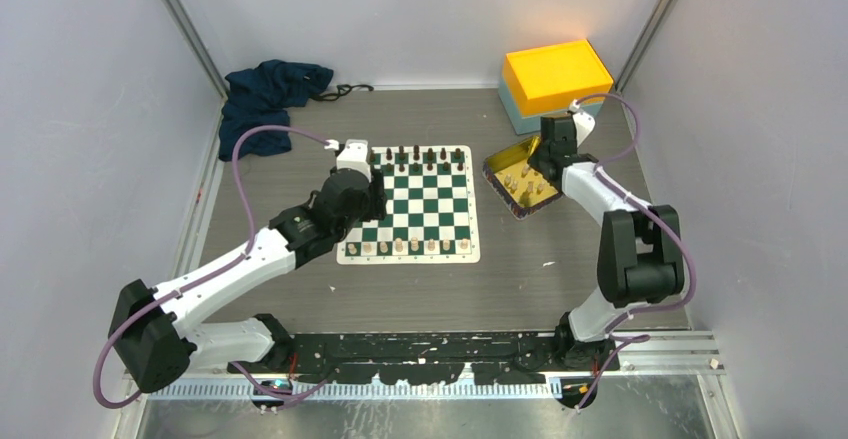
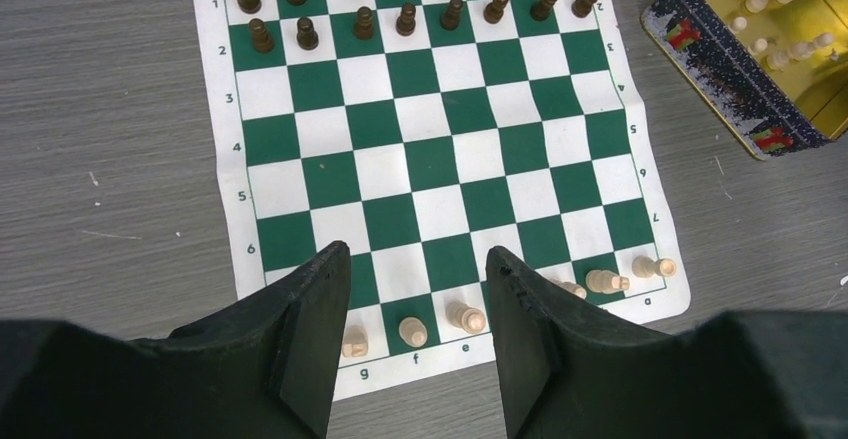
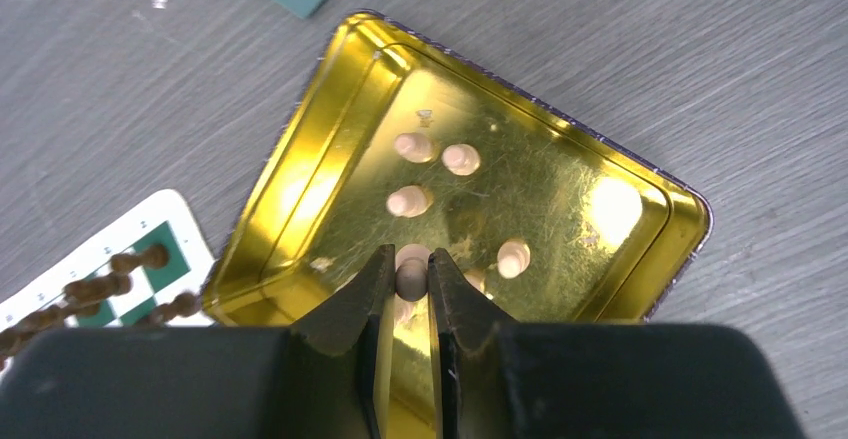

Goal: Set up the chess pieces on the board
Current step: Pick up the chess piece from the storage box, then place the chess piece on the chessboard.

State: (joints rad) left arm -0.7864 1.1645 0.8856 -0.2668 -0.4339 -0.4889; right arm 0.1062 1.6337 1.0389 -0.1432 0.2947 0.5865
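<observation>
Grey wood-grain bench [image 1: 420, 299] fills the overhead view; the board [image 1: 415, 209] lies at its middle, with black figures [image 1: 415, 156] on its far rows and cream chess pieces [image 1: 405, 246] along its near row; a gold tray [image 1: 522, 181] sits just right of the board; the right hand [image 1: 540, 167] reaches into the tray and the left hand [image 1: 372, 199] hangs over the board's left side.

From the left wrist, that hand's fingers stand wide apart and empty above the board's near row.

From the right wrist, the right hand is clamped on a held piece [image 3: 411, 277] inside the tray, jaws nearly together on its round head; its long axis seems to point up at the camera; the board's corner shows left of the tray, so the carry should run that way; the right arm is nearer.
</observation>
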